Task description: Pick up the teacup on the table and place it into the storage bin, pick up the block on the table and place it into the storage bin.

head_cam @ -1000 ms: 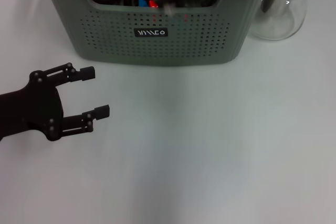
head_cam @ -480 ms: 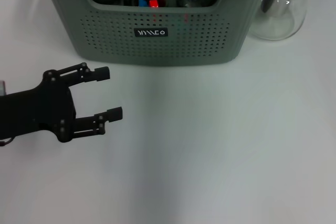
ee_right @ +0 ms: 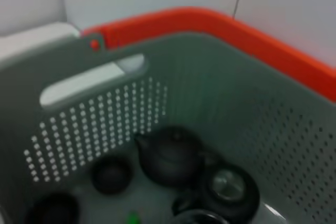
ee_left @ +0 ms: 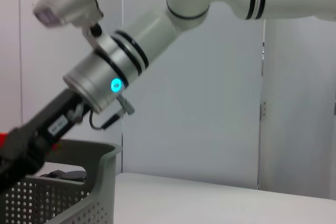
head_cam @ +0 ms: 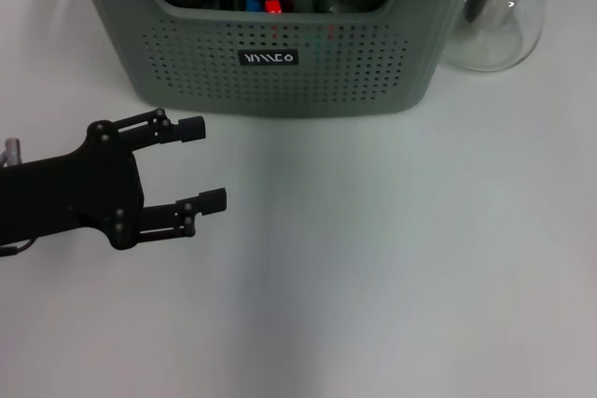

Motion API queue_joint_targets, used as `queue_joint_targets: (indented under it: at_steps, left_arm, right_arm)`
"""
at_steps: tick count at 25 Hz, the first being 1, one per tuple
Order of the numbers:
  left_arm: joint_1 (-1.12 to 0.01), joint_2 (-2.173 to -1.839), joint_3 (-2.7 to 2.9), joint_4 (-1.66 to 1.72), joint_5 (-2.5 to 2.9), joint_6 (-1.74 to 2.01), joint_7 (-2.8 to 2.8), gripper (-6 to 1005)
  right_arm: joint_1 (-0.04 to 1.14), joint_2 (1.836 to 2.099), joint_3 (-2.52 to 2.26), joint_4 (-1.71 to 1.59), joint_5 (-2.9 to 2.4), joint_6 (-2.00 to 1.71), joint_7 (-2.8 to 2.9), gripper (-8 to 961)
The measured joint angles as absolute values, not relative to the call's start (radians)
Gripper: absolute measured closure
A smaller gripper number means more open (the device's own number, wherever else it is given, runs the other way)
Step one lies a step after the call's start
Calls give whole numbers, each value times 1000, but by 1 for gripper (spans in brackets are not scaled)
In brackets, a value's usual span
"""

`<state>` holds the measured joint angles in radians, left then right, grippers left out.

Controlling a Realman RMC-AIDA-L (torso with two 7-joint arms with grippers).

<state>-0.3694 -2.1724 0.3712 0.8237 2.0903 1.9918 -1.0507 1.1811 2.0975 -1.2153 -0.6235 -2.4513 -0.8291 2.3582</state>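
Since a second ago, our left gripper has slid rightward along the table's left side toward the storage bin, fingers spread and empty. That bin sits at the far edge beside a glass pitcher and holds dark teaware. No teacup or block remains outside it; both placements appear done. Our right gripper's state we cannot tell.

The storage bin stands at the far side of the table, centre-left. A glass pitcher sits just beside its right end. Inside the bin lie a teapot and several cups, one next to the teapot. The left gripper hovers in front of the bin, toward the left, fingers spread apart, apart from the bin wall.
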Motion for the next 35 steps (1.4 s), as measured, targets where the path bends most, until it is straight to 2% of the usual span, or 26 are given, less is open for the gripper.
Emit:
queue_joint_targets:
  at_steps: [6, 12, 16, 23, 29, 35]
  left_arm:
    - [-376, -2172, 371, 824, 2091, 1990, -1051, 212]
    - [-383, -2172, 371, 804, 2092, 1989, -1052, 212]
    - [-386, -2172, 372, 801, 2094, 1992, -1052, 211]
    - [-387, -2170, 363, 801, 2087, 2001, -1055, 210]
    - [-394, -2168, 364, 802, 2086, 2013, -1091, 210]
    - [-390, -2167, 360, 805, 2091, 2016, -1110, 209]
  right_arm:
    - [1181, 2101, -1265, -580, -2447, -768, 2347, 727]
    - [1176, 2105, -1283, -577, -2444, -738, 2347, 478]
    - [1141, 2105, -1286, -642, -2404, -753, 2334, 406]
    - [934, 2098, -1288, -973, -2177, -869, 2253, 280]
    - [700, 2095, -1271, -1181, -1873, -1038, 2074, 287]
    - [536, 2094, -1182, -1126, -1643, -1290, 1836, 238]
